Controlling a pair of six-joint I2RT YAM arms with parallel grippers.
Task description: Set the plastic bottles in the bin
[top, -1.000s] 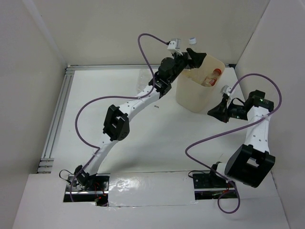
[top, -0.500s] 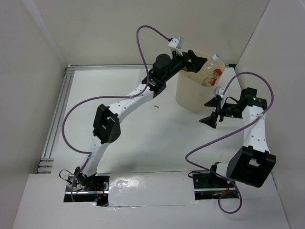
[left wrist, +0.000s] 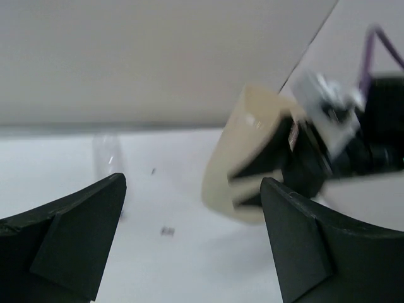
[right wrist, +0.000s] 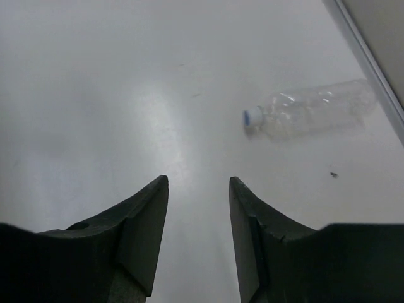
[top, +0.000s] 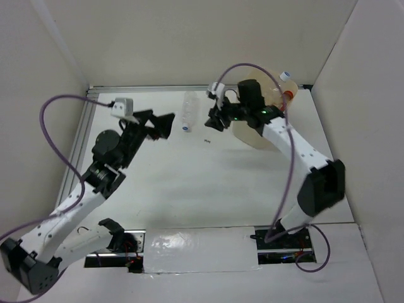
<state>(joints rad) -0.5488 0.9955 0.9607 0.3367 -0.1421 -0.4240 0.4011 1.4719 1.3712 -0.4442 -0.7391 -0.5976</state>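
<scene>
Left claw wide apart, right claw part-spread, both empty. Clear blue-capped bottle lies upper centre, left of tapered beige bin.

White links, black joints, purple cables, black wedge jaws

The worktop is a flat white surface with a dull sheen. The bin stands upright on it, toward the far right corner. One clear bottle lies on its side to the left of the bin (blue cap toward the near edge), apart from the bin wall. A small dark mark sits left of the bin's base, just past the bottle's cap. A metal rail borders the worktop well left of the bin.
</scene>
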